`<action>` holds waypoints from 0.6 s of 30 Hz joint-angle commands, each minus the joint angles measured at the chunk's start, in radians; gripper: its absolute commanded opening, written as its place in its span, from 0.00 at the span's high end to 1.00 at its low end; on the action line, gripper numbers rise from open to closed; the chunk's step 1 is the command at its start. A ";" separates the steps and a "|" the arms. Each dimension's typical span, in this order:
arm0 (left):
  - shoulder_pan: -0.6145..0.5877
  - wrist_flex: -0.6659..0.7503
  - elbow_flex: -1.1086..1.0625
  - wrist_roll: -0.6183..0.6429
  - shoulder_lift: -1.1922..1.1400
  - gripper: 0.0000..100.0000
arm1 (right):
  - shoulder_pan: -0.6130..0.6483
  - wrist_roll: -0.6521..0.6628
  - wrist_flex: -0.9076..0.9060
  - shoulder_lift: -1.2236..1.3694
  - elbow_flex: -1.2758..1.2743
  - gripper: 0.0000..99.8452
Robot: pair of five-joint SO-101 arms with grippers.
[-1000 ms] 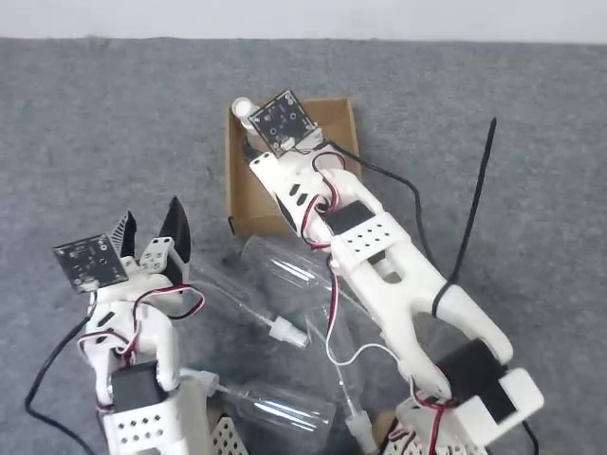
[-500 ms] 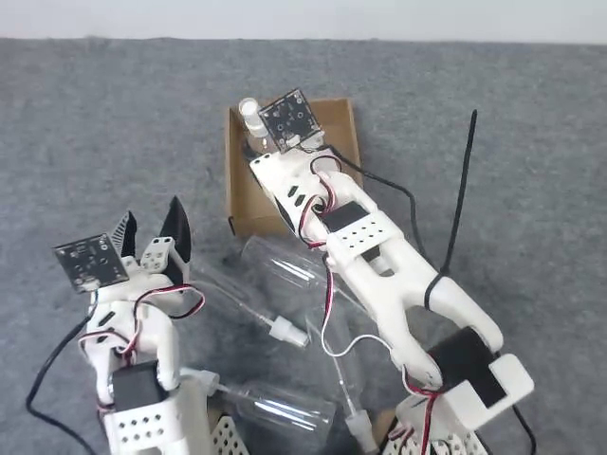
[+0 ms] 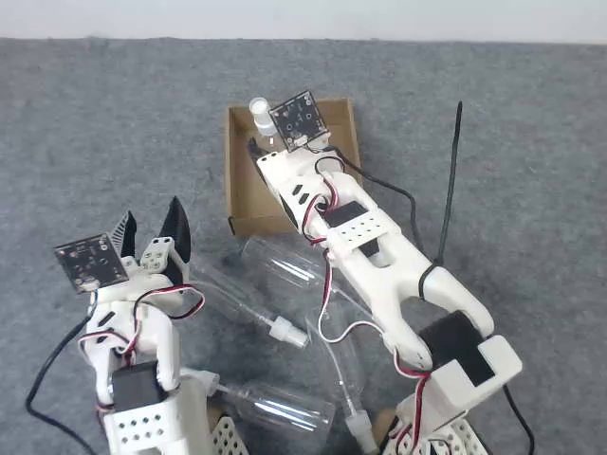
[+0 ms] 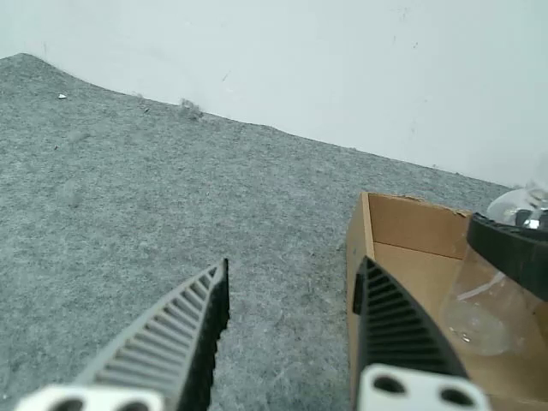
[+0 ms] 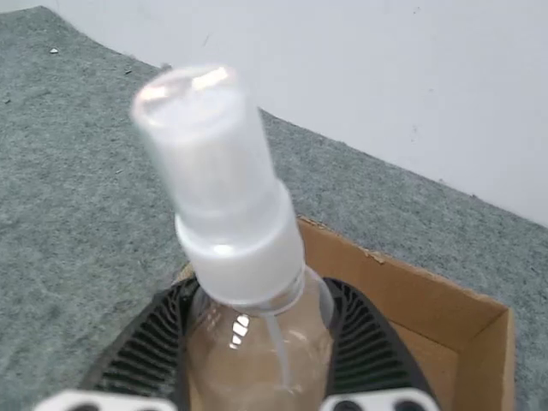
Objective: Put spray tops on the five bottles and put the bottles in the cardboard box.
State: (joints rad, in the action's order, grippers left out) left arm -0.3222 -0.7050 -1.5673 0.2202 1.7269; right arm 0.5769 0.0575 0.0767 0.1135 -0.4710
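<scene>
- Mat point(image 3: 104, 114): grey, fuzzy felt over the table, running back to a plain white wall point(image 4: 342, 51).
- Left gripper point(image 3: 150, 220): white printed body with two black, ribbed, wedge-shaped fingers point(image 4: 184, 342). They are spread wide with nothing between them, above the mat just left of the box.
- Loose bottles: clear, glossy plastic cylinders lying on their sides between the arms. One point(image 3: 285, 263) lies just beside the box's near wall, and another point(image 3: 280, 409) lies at the near edge. A small white spray top point(image 3: 287, 332) on a thin tube lies between them.
- Box point(image 3: 245, 194): brown corrugated cardboard, shallow, rectangular and open-topped, with a slightly ragged rim.
- Held bottle point(image 5: 248, 342): clear plastic with rounded shoulders, a white collar, a frosted cylindrical cap point(image 5: 201, 128) and a thin dip tube inside. It leans at the box's far-left corner. Whether its base touches the box floor cannot be told.
- Right gripper point(image 5: 261, 295): black ribbed fingers pinch the held bottle just below its collar, one on each side.
</scene>
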 commanded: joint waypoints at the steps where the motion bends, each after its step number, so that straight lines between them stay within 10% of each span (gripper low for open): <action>1: -0.002 0.012 0.012 -0.003 0.020 0.78 | -0.016 -0.015 0.025 -0.024 0.071 0.99; 18: -0.003 0.012 0.013 0.002 0.020 0.78 | -0.016 -0.014 0.317 0.139 0.071 0.99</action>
State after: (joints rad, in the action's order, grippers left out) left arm -0.3222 -0.7050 -1.5673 0.2202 1.7269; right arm 0.5769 0.0545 0.2869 0.2532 -0.4710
